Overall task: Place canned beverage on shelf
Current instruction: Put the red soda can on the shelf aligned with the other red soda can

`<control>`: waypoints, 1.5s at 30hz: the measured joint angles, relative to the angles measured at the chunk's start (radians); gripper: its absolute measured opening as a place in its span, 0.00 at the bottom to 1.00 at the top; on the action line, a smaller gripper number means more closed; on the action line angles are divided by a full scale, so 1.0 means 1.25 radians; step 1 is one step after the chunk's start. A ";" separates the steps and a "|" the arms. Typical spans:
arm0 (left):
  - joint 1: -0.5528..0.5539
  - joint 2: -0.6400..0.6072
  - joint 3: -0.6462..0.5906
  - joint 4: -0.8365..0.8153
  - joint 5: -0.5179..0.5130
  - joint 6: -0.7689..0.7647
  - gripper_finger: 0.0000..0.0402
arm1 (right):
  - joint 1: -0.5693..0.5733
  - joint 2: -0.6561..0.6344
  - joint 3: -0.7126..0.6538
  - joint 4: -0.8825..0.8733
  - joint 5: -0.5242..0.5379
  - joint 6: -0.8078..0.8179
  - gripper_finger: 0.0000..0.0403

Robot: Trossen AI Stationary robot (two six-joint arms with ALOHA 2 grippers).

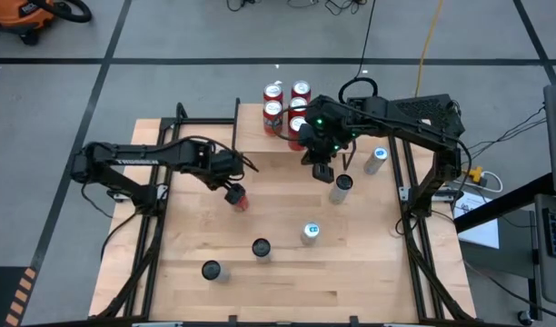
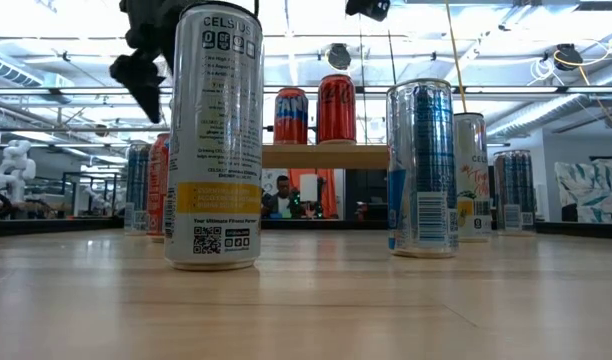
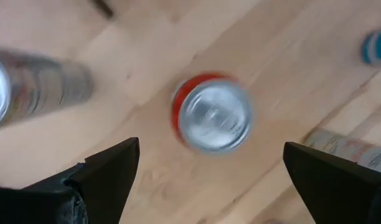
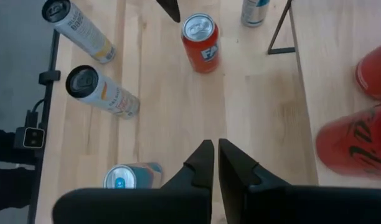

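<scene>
Closest to the low camera stands a tall white Celsius can (image 2: pixel 213 135), upright on the counter (image 1: pixel 287 282), with a blue can (image 2: pixel 421 168) just beyond it toward 3 o'clock.

From above, the left gripper (image 1: pixel 233 193) hovers at the counter's 9 o'clock side, fingers spread wide, directly over an upright orange can (image 3: pixel 211 113); it grips nothing. The right gripper (image 1: pixel 322 169) has its fingers pressed together, empty, beside the shelf (image 1: pixel 255 136) at 12 o'clock.

Risks, as I judge them: in the left wrist view the orange can sits about midway between the fingers, but a descent may still clip the rim and tip it. The shelf carries five red cans (image 1: pixel 287 107) on its right part, so a careless placement could knock them over or set the can too near the shelf edge. The right arm hangs close to the shelf and could obstruct the approach.

Open room lies around the orange can and at 6 o'clock; loose cans dot the centre and right.
</scene>
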 joint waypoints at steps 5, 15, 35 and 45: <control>-0.004 0.011 0.000 -0.026 -0.071 -0.054 1.00 | 0.000 0.000 0.000 -0.001 0.000 -0.004 0.00; -0.002 0.064 0.000 -0.012 -0.016 -0.054 1.00 | 0.000 0.000 0.000 0.000 0.000 -0.044 0.00; -0.002 0.205 0.000 0.031 0.027 0.001 1.00 | 0.000 0.000 0.000 0.001 0.001 -0.051 0.00; -0.002 0.213 0.000 0.048 0.027 0.000 0.92 | 0.000 0.000 0.000 0.001 0.001 -0.033 0.00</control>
